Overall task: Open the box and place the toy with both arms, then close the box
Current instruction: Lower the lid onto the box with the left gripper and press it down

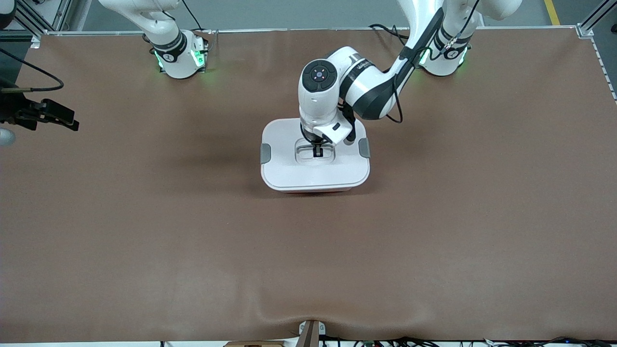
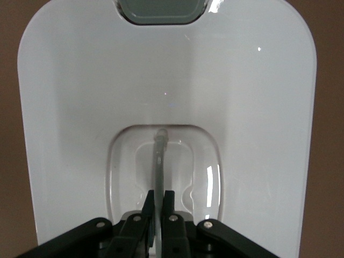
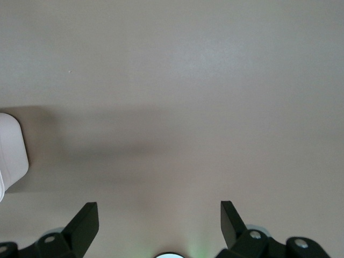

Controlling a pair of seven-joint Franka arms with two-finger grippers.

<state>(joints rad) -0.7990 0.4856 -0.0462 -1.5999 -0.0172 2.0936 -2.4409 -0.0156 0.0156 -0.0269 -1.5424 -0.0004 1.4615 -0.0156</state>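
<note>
The box (image 1: 313,171) stands mid-table with its white lid (image 2: 242,97) on and a strip of pink tub showing under the rim. Grey clips (image 1: 265,153) sit at both ends, and one clip (image 2: 161,11) also shows in the left wrist view. My left gripper (image 1: 318,153) reaches down into the lid's recess, its fingers shut on the thin upright handle (image 2: 159,156). The left gripper (image 2: 159,198) pinches that handle between its tips. My right gripper (image 1: 60,117) waits open over the table's edge at the right arm's end; the right gripper (image 3: 160,215) holds nothing. The toy is out of view.
A corner of the box (image 3: 11,150) shows in the right wrist view. Both arm bases (image 1: 181,58) stand along the table's edge farthest from the front camera. A small bracket (image 1: 311,332) sits at the edge nearest that camera. Brown mat (image 1: 434,231) surrounds the box.
</note>
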